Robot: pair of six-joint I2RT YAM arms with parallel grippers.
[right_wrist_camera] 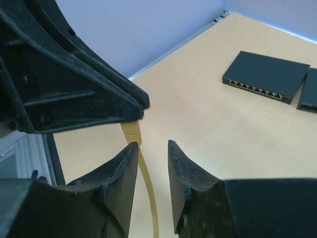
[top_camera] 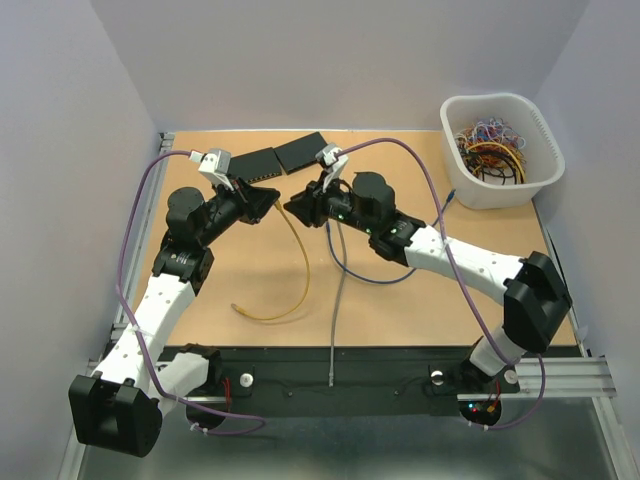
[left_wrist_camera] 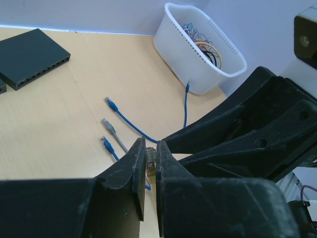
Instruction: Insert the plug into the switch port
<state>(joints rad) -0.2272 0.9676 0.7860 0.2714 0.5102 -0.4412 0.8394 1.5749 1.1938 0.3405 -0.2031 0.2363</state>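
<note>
Yellow plug [right_wrist_camera: 132, 133], pinched in matte black left hand [left_wrist_camera: 150, 148], slab-shaped switch [right_wrist_camera: 265, 75]

Both arms alike: glossy white moulded link shells [top_camera: 158, 308] between bulky matte-black joint housings [top_camera: 535, 300]. A thin purple cable [top_camera: 124, 255] loops loosely outside the left arm, with a matching purple lead [top_camera: 436, 195] along the right. Small white camera block [top_camera: 213, 162] at each wrist. Black two-finger left gripper [left_wrist_camera: 150, 148]: wedge-shaped plastic fingers [left_wrist_camera: 130, 171], scuffed and dust-speckled. Right gripper [right_wrist_camera: 152, 148] same make. Tiny green indicator light [top_camera: 343, 213] on the right forearm, and red indicator lights [top_camera: 487, 405] at its base.

Basket [top_camera: 497, 193] right of the switches [top_camera: 285, 157]
</note>
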